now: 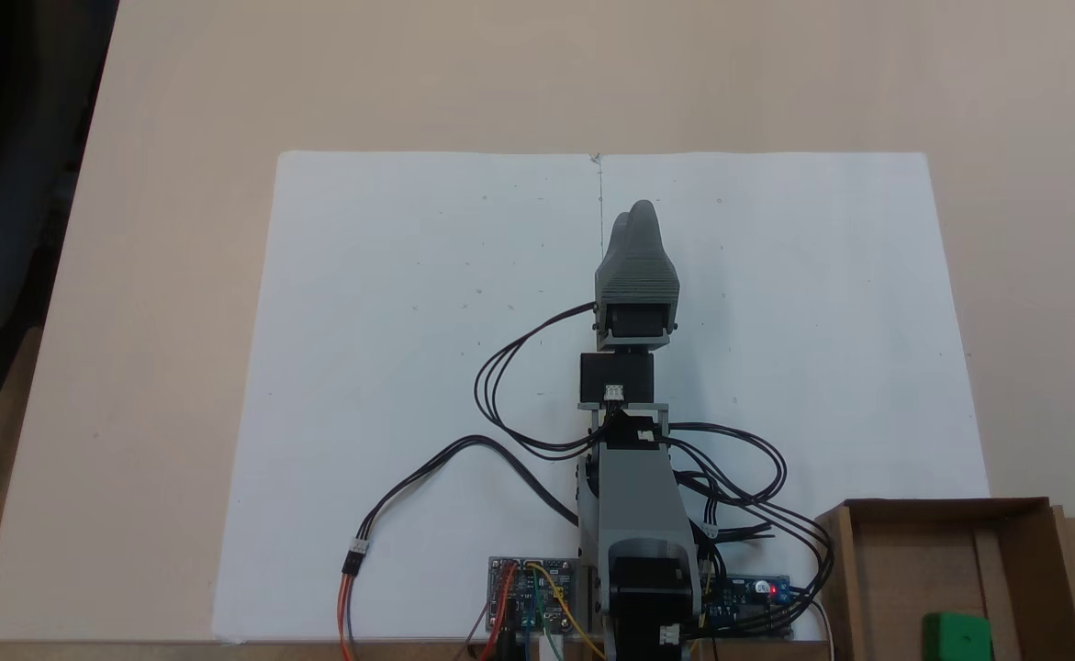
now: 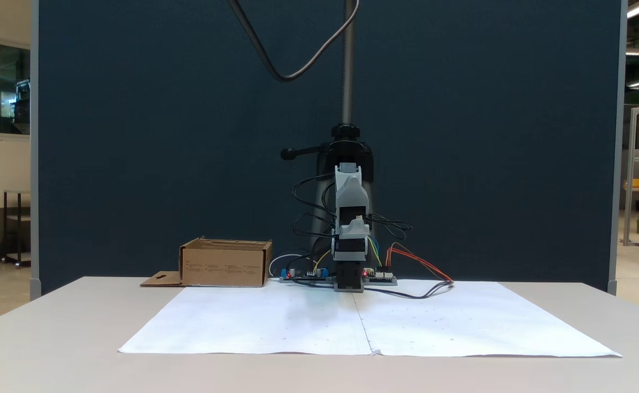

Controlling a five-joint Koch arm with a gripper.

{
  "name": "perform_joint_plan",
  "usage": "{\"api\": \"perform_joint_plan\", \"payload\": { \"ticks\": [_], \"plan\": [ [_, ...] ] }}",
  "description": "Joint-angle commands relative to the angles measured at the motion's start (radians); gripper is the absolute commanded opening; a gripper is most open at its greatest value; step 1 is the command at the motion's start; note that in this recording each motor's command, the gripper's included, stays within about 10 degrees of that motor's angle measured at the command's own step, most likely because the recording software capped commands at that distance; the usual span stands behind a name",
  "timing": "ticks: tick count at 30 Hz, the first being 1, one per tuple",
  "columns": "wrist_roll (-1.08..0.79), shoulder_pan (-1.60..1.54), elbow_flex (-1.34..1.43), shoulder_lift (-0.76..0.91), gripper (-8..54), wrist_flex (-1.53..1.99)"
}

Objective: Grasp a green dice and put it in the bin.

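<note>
Green dice [image 1: 957, 636] already sat inside bin [image 1: 877, 551], well to right & behind gripper [image 1: 638, 209], whose jaws were partly open w/ nothing held.

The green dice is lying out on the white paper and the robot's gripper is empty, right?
Not quite. The green dice is not on the white paper; it sits inside the bin, as a fixed view from above shows. The rest holds: nothing shows in the gripper.
</note>
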Motion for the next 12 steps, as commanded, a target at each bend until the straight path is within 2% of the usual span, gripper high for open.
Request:
{"api": "perform_joint_plan", "payload": {
  "ticks": [1, 12],
  "plan": [
    [-0.051, -0.006, 0.175, 0.109, 43.9, -0.175],
    [-0.049, -0.009, 0.185, 0.109, 44.5, -0.175]
  ]
}}
